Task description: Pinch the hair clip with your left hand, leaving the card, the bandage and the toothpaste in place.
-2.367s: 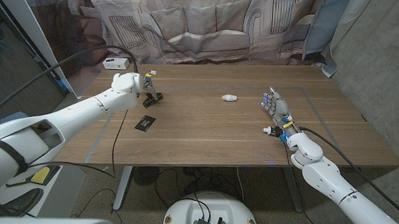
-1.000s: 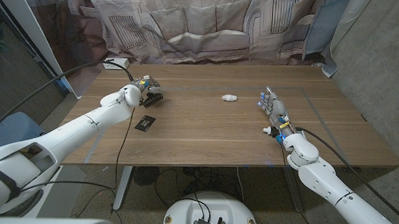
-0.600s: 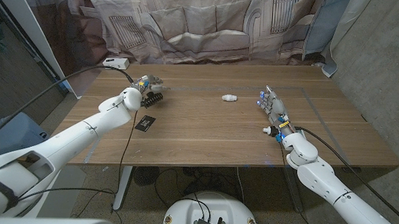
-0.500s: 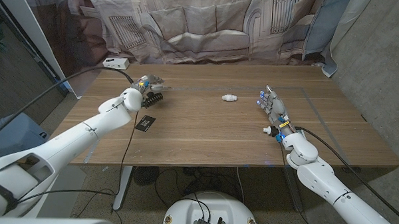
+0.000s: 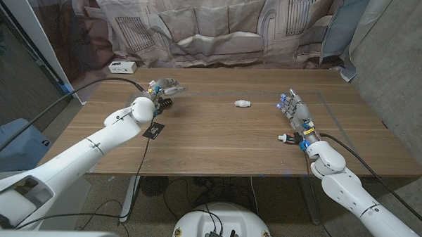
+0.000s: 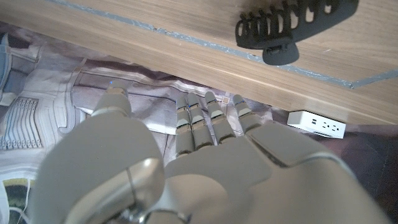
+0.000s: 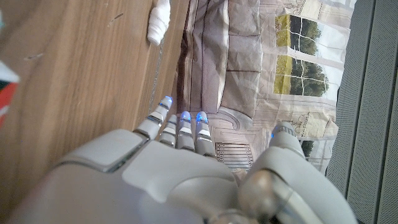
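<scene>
Wooden worktop [image 5: 217, 133] with thin taped lines, printed fabric backdrop [image 5: 214, 27] hung behind it. Black hair clip [image 5: 165, 101] is seen lying on the worktop at the far left, teeth toward the front edge; it is shown again in the left wrist view [image 6: 292, 25] near a tape line, free of the fingers. Left robot hand [image 5: 163, 87] is positioned just behind and above the clip, fingers straight and apart, nothing held; contact with the clip cannot be confirmed from the head view, and a gap is shown in the wrist view [image 6: 205, 155]. A black card [image 5: 153, 130] is seen flat on the worktop, nearer the front edge than the clip, just beside the left forearm. A small white roll, likely the bandage [image 5: 242, 103], is placed near the middle, well apart from the clip; it also appears in the right wrist view [image 7: 161, 18]. Right robot hand [image 5: 296, 111] is held over the right side, fingers extended and spread, empty. A small white tube with a red band, apparently the toothpaste [image 5: 288, 139], is seen close by that wrist. A white power strip [image 5: 121, 67] sits at the far left corner.
</scene>
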